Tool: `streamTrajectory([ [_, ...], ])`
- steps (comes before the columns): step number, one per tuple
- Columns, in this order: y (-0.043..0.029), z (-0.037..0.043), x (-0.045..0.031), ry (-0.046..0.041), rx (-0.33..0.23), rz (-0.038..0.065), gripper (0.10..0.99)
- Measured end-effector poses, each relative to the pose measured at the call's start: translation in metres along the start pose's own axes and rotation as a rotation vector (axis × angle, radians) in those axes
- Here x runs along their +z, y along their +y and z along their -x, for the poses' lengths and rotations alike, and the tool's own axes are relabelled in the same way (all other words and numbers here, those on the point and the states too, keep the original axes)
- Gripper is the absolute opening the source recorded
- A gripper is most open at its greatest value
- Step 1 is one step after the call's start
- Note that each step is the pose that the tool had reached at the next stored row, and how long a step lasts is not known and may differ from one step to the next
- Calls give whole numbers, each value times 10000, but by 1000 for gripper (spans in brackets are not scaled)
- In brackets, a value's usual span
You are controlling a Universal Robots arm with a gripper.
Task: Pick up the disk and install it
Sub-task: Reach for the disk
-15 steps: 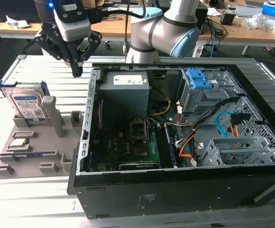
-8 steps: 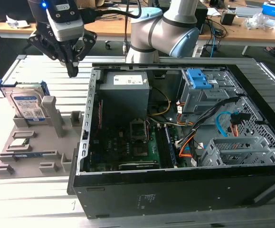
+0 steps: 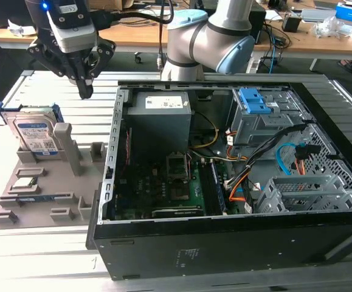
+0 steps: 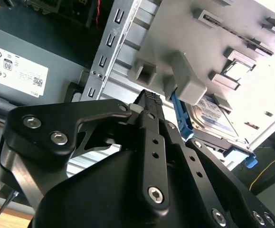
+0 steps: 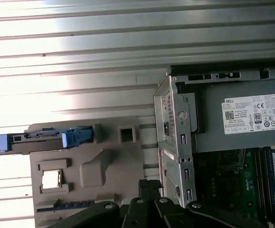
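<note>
Honestly, the gripper (image 3: pixel 86 90) hung empty with fingers pinched together, above and a bit aside of the disk (image 3: pixel 36 131) standing in the grey holder (image 3: pixel 72 182) on the exterior view's left, so a clean pick probably meant spreading them and squaring up over its edges.

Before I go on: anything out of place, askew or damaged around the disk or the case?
Nothing stands out. The disk stands on edge in its slot of the grey holder, seated in its blue frame. The gripper hangs near the holder, shut and empty. The computer case lies open, cables inside it.
</note>
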State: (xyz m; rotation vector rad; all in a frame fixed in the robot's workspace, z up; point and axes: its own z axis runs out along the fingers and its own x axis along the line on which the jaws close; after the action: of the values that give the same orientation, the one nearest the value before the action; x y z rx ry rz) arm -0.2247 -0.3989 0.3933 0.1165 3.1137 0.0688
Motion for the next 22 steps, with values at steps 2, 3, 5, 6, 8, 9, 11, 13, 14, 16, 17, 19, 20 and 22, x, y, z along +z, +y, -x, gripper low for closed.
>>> streamTrajectory([
  [2, -3, -39, -1, 0, 0, 0, 106],
  [3, -5, -64, -2, 0, 1, 0, 106],
  [5, -7, -93, -2, -1, 0, 1, 106],
  [6, -7, -102, -2, 0, 1, 1, 106],
  [8, -9, -124, -3, 0, 1, 0, 106],
  [9, -10, -142, -3, 0, 1, 0, 106],
  [11, -11, -154, -4, 0, 0, 0, 106],
  [13, -13, -174, -4, 0, 0, 0, 106],
  [14, -14, -183, -4, 0, 1, 0, 106],
  [16, -15, -197, -5, 0, 0, 0, 106],
  [17, -16, -210, -5, 0, 0, 0, 106],
  [19, -18, -243, -6, 0, 0, 0, 106],
  [20, -20, -264, -7, 0, 1, 1, 106],
  [22, -22, -303, -8, 0, 0, 0, 106],
])
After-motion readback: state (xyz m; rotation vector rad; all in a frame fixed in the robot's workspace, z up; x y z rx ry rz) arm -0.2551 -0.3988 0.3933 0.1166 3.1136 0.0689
